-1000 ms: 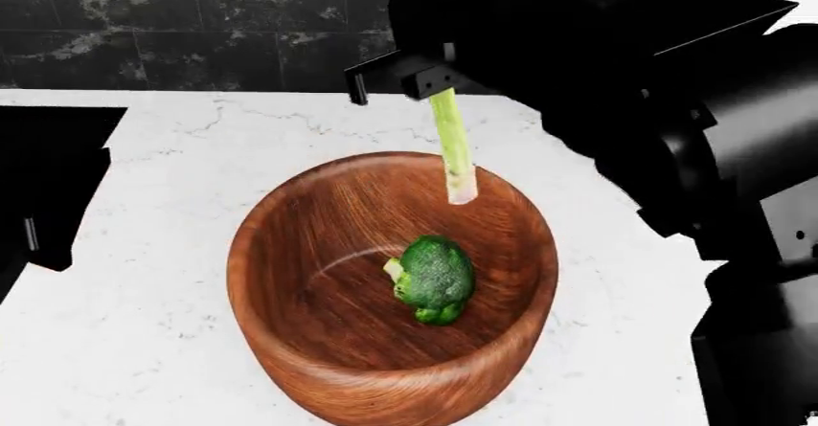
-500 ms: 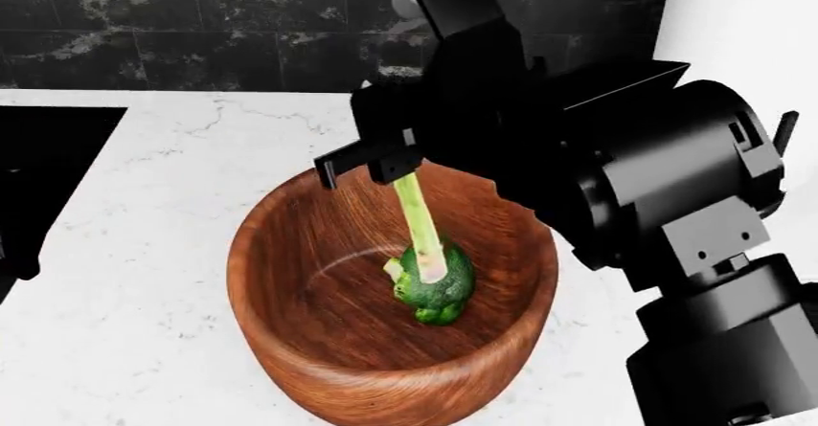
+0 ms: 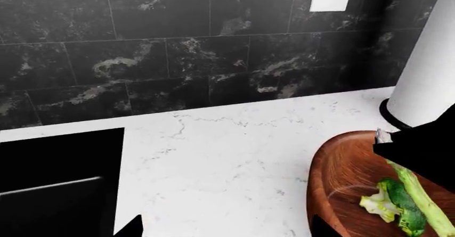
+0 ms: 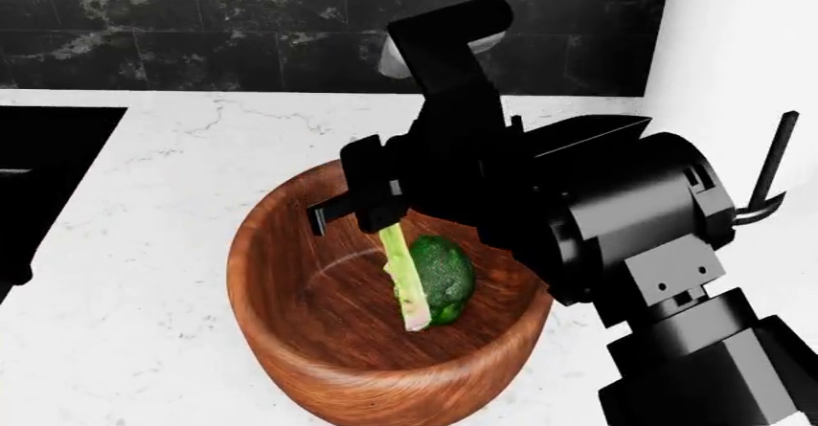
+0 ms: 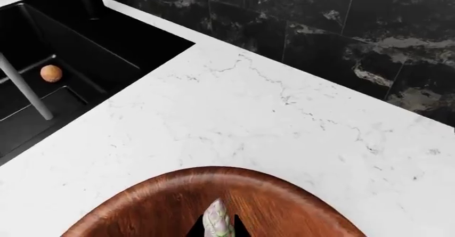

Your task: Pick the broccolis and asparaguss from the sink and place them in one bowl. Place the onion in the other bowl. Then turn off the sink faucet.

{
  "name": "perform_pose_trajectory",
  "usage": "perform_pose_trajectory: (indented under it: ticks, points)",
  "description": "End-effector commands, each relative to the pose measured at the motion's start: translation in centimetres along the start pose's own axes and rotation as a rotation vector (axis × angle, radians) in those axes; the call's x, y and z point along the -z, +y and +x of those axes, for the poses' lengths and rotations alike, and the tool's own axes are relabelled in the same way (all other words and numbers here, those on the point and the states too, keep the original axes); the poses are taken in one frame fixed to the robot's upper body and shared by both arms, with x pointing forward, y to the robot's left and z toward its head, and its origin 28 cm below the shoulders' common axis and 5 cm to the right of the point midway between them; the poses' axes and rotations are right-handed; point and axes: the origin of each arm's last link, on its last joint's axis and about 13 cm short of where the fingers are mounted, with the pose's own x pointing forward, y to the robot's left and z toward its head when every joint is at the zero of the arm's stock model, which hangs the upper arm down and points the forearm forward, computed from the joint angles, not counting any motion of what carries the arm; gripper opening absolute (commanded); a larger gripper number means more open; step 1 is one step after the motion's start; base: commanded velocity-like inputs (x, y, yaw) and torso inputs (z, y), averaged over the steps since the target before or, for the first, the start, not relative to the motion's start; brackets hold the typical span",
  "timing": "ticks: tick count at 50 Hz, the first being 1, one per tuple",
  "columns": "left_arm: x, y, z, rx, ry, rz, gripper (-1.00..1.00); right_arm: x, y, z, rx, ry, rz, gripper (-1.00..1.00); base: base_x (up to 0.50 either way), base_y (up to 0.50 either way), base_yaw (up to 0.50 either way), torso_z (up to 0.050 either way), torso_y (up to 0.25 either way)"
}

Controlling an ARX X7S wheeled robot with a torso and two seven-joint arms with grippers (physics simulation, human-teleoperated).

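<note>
Asparagus (image 4: 406, 287) hangs near-upright from the right end effector (image 4: 383, 217), which is clamped on its upper end, its cut end down inside the bowl (image 4: 306, 349) just beside the broccoli (image 4: 445, 265), so release only needs the jaws parted.

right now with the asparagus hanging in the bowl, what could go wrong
The right tool holds the asparagus nearly upright, its cut end low beside the broccoli. Released like this, it may topple against the wooden bowl rim and lean out. Going lower could press the spear into the broccoli or bowl floor. The onion sits in the sink, undone.
</note>
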Motion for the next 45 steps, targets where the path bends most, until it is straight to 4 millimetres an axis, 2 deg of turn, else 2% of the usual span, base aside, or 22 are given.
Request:
perform_pose_trajectory:
  ticks: [1, 9, 15, 16, 30, 34, 38, 42, 45]
  points:
    - [0.2, -0.2, 0.2, 0.006, 0.005, -0.006, 1.0, 1.3, 0.0, 0.5, -0.013, 0.02, 0.022, -1.0, 0.0, 0.0, 0.0, 0.0, 0.0]
    - [0.1, -0.2, 0.2, 0.009, 0.006, -0.01, 1.0, 2.2, 0.0, 1.2, -0.024, 0.039, 0.028, -1.0, 0.0, 0.0, 0.0, 0.0, 0.0]
    - [0.3, -0.2, 0.2, 0.011, 0.01, -0.021, 1.0, 1.9, -0.1, 1.2, -0.015, 0.014, 0.044, -1.0, 0.0, 0.0, 0.0, 0.0, 0.0]
    - [0.3, -0.3, 0.2, 0.011, 0.01, -0.021, 1.0, 1.8, -0.1, 1.2, -0.016, 0.012, 0.046, 1.0, 0.0, 0.0, 0.0, 0.0, 0.0]
    - [0.2, -0.2, 0.3, 0.017, 0.008, -0.024, 1.0, 1.4, 0.6, 0.6, -0.028, -0.028, 0.06, 1.0, 0.0, 0.0, 0.0, 0.0, 0.0]
    - [0.1, -0.1, 0.4, 0.022, 0.009, -0.018, 1.0, 0.0, 0.8, -1.3, 0.028, -0.135, 0.059, 1.0, 0.0, 0.0, 0.0, 0.0, 0.0]
    - [0.3, -0.2, 0.6, 0.028, 0.012, -0.019, 1.0, -1.2, 1.0, -4.0, 0.076, -0.212, 0.05, 1.0, 0.0, 0.0, 0.0, 0.0, 0.0]
    - [0.3, -0.6, 0.8, 0.033, 0.018, -0.016, 1.0, -1.3, 1.3, -6.4, 0.117, -0.265, 0.043, 1.0, 0.0, 0.0, 0.0, 0.0, 0.0]
    - [0.4, -0.8, 0.9, 0.037, 0.018, -0.011, 1.0, -0.5, 1.4, -8.0, 0.157, -0.295, 0.032, 1.0, 0.0, 0.0, 0.0, 0.0, 0.0]
